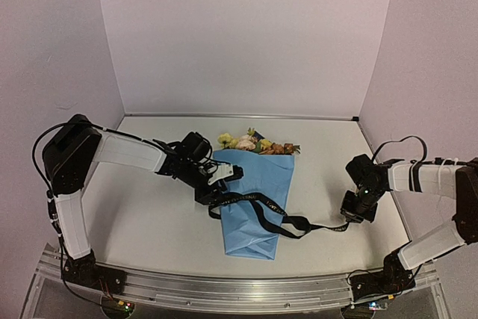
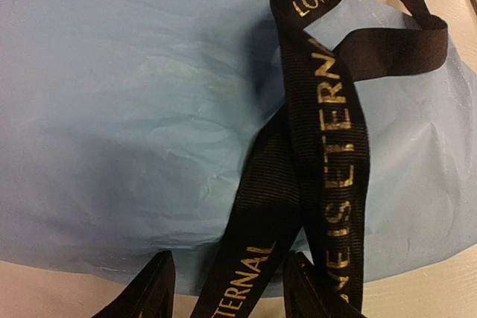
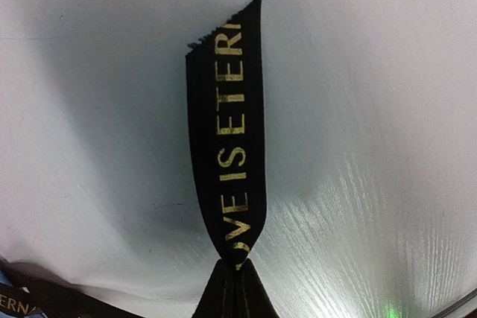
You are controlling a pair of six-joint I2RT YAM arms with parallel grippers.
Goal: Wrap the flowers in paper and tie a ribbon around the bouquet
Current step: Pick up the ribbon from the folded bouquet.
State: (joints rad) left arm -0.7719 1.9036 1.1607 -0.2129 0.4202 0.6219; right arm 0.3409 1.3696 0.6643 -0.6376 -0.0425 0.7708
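Bouquet (image 1: 254, 199) lies flat mid-table, narrow folded end toward my bases, wide end away. Flowers (image 1: 250, 142) show above the wide end: yellow, cream-pink and orange-brown heads, resting on the white table (image 1: 149, 214).

Paper (image 2: 134, 124) is light blue and softly creased; up close it fills most of my left wrist view.

Ribbon (image 1: 263, 201) is black with gold lettering. It crosses the cone slantwise, from the cone's left edge down to the right. It makes a loose loop where it leaves the right edge of the paper, then runs on across the table to my right side. In the left wrist view two strands overlap on the paper and another bends back in a fold farther out. The lettering reads "LOVE IS ETERNAL".

Left claw (image 2: 232, 292) sits at the left edge of the cone, low over the paper. Its fingers (image 2: 153, 292) stand apart, and one ribbon strand passes through the gap between them. I cannot see either finger pressing on it.

Right claw (image 3: 231, 281) is well right of the bouquet, above bare table. Its fingers are pressed together on the ribbon near its end. The cut tip sticks out beyond the fingertips, slightly frayed.

Plain pale backdrop (image 1: 246, 35) stands behind and to both sides.
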